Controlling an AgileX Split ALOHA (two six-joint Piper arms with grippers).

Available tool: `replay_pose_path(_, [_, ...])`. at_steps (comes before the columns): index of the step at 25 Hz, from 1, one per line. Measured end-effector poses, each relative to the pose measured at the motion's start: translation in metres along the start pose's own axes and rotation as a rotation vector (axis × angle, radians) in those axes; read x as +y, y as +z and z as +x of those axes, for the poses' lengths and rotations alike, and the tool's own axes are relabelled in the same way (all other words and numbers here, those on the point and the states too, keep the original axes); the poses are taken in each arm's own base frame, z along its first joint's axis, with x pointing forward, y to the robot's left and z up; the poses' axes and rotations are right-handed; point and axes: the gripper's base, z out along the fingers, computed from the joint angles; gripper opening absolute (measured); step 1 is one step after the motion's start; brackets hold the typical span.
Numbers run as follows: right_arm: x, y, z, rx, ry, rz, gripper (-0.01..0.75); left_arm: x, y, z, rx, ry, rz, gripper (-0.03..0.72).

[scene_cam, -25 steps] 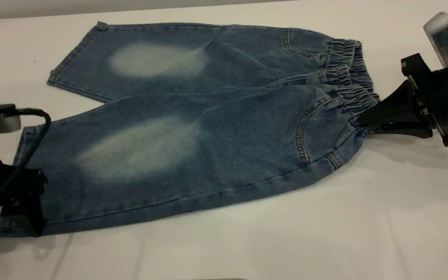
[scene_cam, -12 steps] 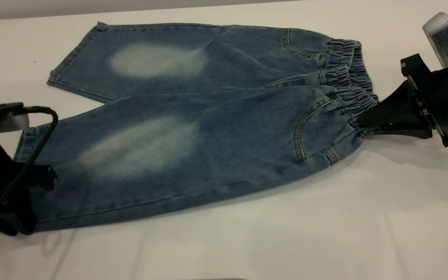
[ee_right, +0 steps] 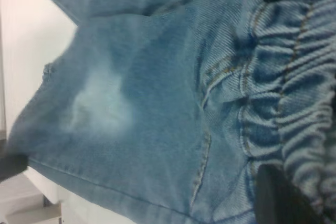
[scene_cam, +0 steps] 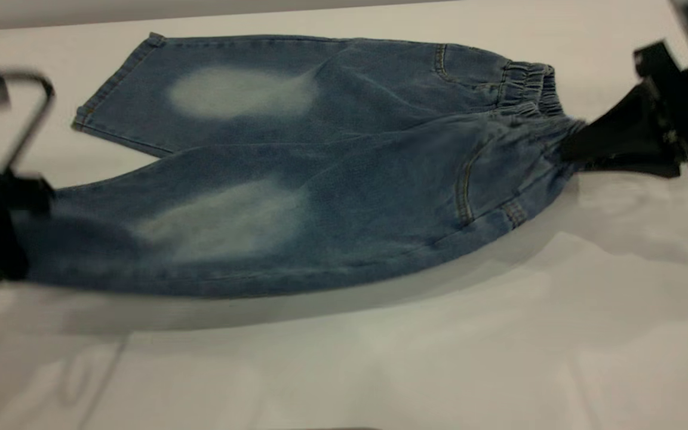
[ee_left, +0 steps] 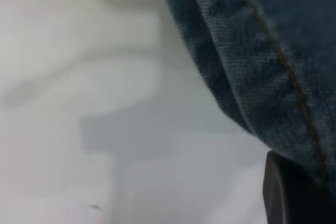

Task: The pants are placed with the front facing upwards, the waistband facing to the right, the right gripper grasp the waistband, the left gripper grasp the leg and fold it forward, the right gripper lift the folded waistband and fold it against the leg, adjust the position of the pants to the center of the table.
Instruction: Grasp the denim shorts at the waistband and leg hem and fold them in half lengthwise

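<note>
On the white table (scene_cam: 559,334) the soft, limp pants (scene_cam: 296,197) hang between two closed claws, the left claw (scene_cam: 18,239) gripping a leg hem, the right claw (scene_cam: 571,146) the thick waistband (scene_cam: 535,95), both firm edges to hold.

white table (scene_cam: 499,334), soft shadows, grey backdrop (scene_cam: 51,12)

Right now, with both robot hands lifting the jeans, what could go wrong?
The black left end effector pinches only the hem edge of the short blue denim pants, so the leg might slip out. The black right end effector grips just one bunch of the gathered elastic waistband; the rest may sag. The far leg lies on the white table and could drag unevenly.
</note>
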Motion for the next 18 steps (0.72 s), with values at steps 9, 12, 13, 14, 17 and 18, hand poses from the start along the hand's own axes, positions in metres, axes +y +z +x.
replay_pose_path(9, [0.046, -0.036, 0.010, -0.057, -0.060, -0.021, 0.040, -0.001, -0.092, 0.010, -0.225, -0.001, 0.054, 0.044])
replay_pose_path(12, [0.052, -0.042, 0.013, -0.066, -0.086, -0.007, 0.040, -0.001, -0.102, 0.014, -0.255, -0.004, 0.060, 0.044])
replay_pose_path(13, [0.053, -0.043, 0.012, -0.070, -0.086, -0.004, 0.040, -0.001, -0.102, 0.014, -0.264, -0.004, 0.061, 0.044])
replay_pose_path(14, [0.052, -0.043, 0.012, -0.071, -0.084, 0.002, 0.040, -0.001, -0.102, 0.013, -0.269, -0.004, 0.061, 0.044])
replay_pose_path(17, [0.050, -0.043, 0.012, -0.075, -0.077, 0.022, 0.040, -0.003, -0.094, 0.004, -0.239, 0.003, 0.054, 0.044])
replay_pose_path(18, [0.050, -0.043, 0.012, -0.075, -0.075, 0.026, 0.040, -0.004, -0.091, -0.003, -0.234, 0.013, 0.052, 0.044])
